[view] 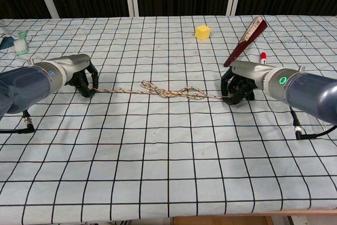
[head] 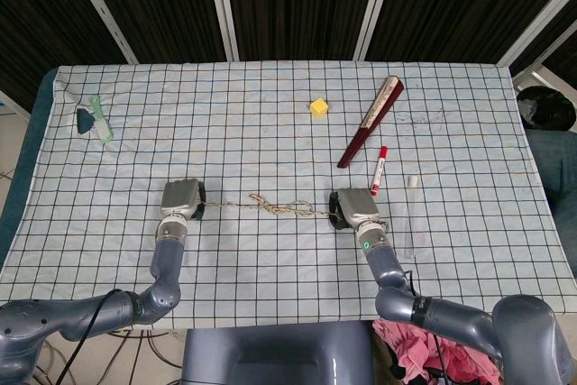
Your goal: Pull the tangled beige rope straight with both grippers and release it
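The beige rope [head: 284, 208] [view: 168, 92] lies across the checked tablecloth between my two hands, with a knotted, twisted stretch near its middle. My left hand [head: 185, 199] [view: 83, 76] pinches the rope's left end with its fingers curled down onto the cloth. My right hand [head: 352, 209] [view: 239, 84] grips the rope's right end the same way. The strand from the left hand to the tangle runs nearly taut and straight.
A yellow block [head: 318, 107] [view: 202, 31] sits behind the rope. A folded dark red fan [head: 370, 122] [view: 246, 41], a red-capped marker [head: 378, 170] and a clear tube [head: 410, 218] lie near the right hand. A green brush [head: 95, 119] is at far left.
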You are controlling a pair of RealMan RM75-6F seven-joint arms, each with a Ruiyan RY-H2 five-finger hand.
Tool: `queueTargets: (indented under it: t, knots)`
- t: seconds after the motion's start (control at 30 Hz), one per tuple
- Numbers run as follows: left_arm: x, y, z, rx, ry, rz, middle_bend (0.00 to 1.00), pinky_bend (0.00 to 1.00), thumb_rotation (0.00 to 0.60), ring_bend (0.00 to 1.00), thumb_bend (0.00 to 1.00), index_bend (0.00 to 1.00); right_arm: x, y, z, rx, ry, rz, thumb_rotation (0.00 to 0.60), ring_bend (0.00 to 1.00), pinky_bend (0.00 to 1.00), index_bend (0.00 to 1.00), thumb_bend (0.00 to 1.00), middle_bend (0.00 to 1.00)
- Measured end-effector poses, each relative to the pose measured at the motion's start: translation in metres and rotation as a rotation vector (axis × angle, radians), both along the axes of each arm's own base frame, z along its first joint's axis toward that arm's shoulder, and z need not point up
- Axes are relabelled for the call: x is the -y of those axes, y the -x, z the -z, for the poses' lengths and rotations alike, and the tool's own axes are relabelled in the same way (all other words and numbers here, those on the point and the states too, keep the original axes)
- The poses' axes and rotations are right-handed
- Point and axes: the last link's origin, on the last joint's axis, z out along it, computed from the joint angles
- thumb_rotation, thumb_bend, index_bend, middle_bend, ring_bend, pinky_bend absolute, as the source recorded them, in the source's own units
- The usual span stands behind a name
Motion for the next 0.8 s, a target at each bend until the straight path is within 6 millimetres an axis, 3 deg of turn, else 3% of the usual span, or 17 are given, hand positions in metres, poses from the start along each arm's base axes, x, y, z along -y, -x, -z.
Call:
queueTargets:
  t: [0.8]
  knots:
    - [0.0003,-0.0028,0.0030,-0.038,-0.011,0.010,0.93,1.00,0.600,0.99,0.46,0.63,0.0007,0.0032,-0.0034,0.011,0.005,0.005,0.600,0.74,0.65,0.73,0.51,0.64]
